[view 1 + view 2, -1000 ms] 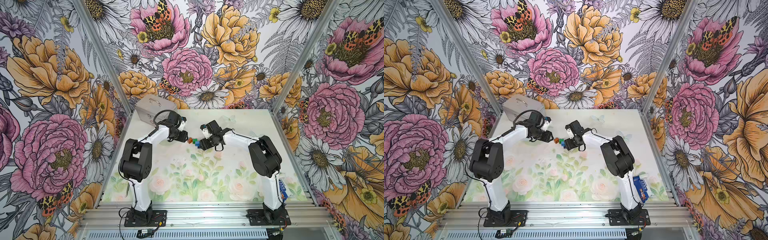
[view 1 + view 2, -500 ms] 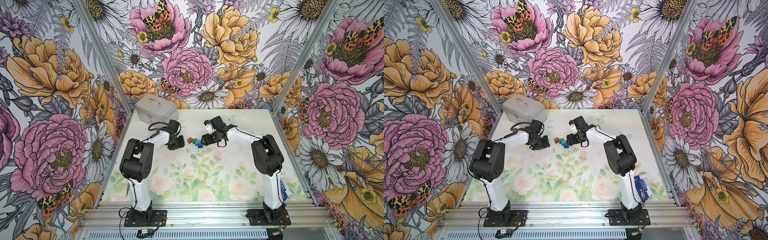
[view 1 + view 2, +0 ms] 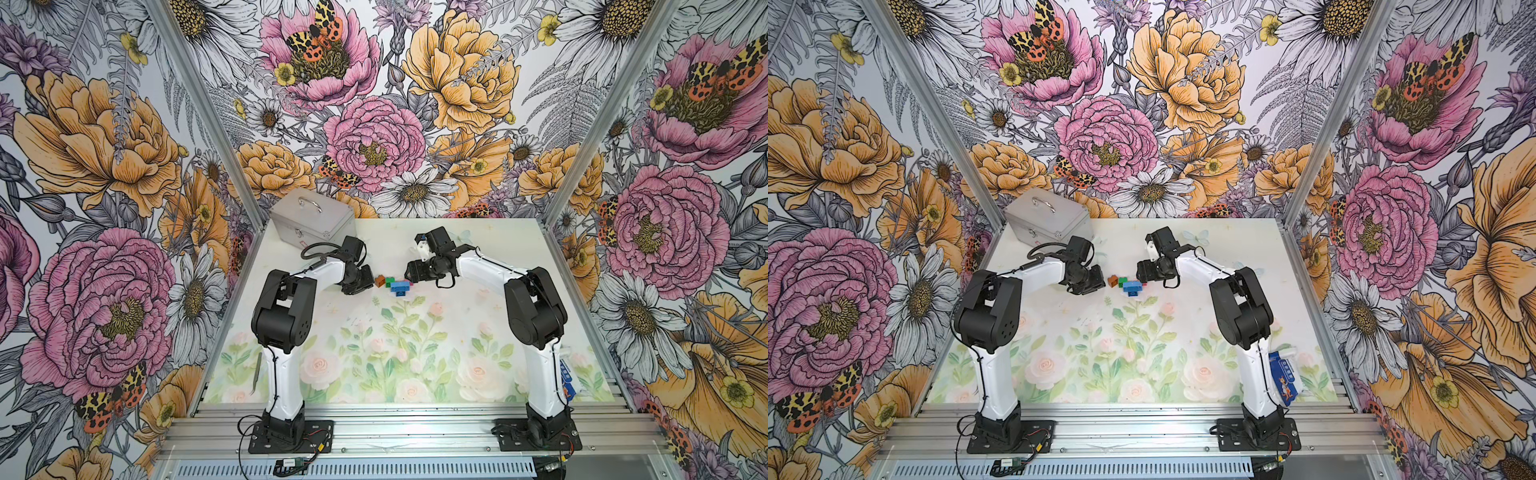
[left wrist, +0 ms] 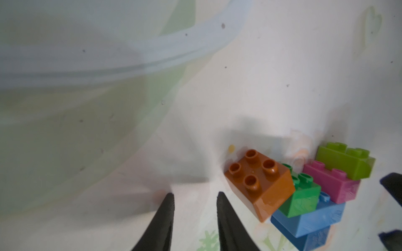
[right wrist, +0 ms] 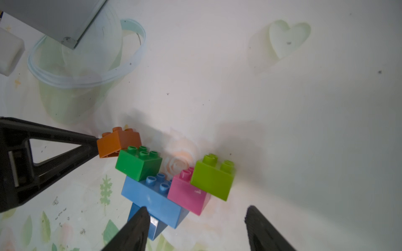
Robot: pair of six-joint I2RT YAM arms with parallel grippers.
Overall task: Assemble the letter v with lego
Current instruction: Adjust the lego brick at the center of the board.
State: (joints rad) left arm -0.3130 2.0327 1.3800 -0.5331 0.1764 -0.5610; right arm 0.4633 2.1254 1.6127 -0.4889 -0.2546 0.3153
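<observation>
The letter v lies on the table mat at the middle back, made of joined lego. Its point is a blue brick. A green brick and a brown brick form one arm, a pink brick and a lime brick the other. My left gripper sits just left of the brown brick, jaws a narrow gap apart and empty. One left finger reaches the brown brick's side. My right gripper stands open beside the blue and pink end, holding nothing.
A silver metal case stands at the back left, just behind the left arm. A clear plastic tub sits near it. A flat blue packet lies at the front right by the right arm's base.
The right gripper has drawn back to the right, off the bricks. The left gripper has dropped lower beside the brown brick and its jaws have narrowed. The bricks stay put.
</observation>
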